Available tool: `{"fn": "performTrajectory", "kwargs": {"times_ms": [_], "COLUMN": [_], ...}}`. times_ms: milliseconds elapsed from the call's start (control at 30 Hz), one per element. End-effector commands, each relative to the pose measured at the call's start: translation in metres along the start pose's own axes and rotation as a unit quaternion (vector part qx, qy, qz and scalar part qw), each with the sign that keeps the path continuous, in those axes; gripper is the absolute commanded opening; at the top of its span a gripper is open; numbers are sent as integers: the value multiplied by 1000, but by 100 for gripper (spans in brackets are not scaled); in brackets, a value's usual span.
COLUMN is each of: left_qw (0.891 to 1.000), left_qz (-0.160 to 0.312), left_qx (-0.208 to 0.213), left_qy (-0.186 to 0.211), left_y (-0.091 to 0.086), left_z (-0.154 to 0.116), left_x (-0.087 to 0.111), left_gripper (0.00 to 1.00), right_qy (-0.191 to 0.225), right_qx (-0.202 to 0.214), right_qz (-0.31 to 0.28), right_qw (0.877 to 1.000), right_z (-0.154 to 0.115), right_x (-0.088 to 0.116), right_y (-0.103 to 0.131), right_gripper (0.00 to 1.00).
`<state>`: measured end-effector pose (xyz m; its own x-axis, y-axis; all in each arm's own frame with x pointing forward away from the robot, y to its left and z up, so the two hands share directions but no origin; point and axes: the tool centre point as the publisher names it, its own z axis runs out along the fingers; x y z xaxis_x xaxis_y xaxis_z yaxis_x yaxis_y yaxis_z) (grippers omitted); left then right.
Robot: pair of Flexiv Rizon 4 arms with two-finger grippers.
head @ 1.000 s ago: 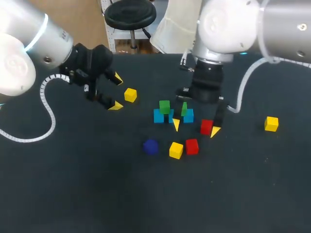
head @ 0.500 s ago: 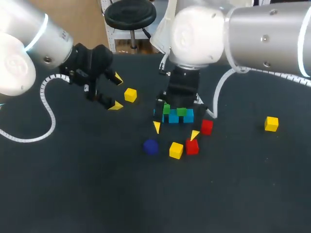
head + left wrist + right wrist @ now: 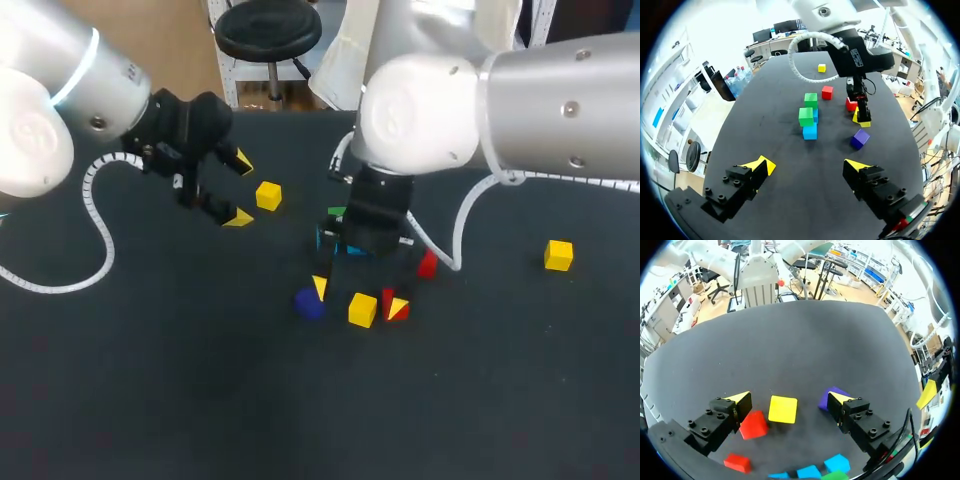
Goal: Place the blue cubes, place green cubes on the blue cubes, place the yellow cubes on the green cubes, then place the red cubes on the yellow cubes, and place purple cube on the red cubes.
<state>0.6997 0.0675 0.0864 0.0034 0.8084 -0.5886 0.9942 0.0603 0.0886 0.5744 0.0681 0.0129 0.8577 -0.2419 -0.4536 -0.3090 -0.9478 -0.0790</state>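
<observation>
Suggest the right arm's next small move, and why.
Probably lower the right hand and close it on the yellow cube. That cube lies between the open fingers, not yet gripped. The green cubes already sit on the blue cubes, so yellow looks due next.

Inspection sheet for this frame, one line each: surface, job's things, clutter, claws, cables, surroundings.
Surface: black table, no spills seen.
Job's things: two green cubes sit on three blue cubes. The middle yellow cube, red cubes and purple cube lie loose nearby. Two other yellow cubes lie farther off.
Clutter: nothing seen.
Claws: right claw is open, its fingers on either side of the middle yellow cube without touching it. Left claw is open and empty, off to the side.
Cables: coiled cable on the left arm; white hose loops down from the right arm.
Surroundings: nothing seen reaching over the table.
</observation>
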Motion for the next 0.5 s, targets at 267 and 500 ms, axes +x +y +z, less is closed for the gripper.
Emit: {"fn": "performTrajectory", "kwargs": {"times_ms": [267,500], "left_qw": [1000,1000], "left_qz": [1,1], "left_qx": [0,0], "left_qy": [-1,-1], "left_y": [0,0], "left_z": [0,0], "left_x": [1,1], "left_gripper": [100,100], "right_qy": [-15,-14], "right_qx": [-7,-18], "right_qz": [19,34], "right_qw": [1000,999], "right_z": [23,26], "right_x": [6,12], "right_y": [-1,-3], "right_gripper": [100,75]}}
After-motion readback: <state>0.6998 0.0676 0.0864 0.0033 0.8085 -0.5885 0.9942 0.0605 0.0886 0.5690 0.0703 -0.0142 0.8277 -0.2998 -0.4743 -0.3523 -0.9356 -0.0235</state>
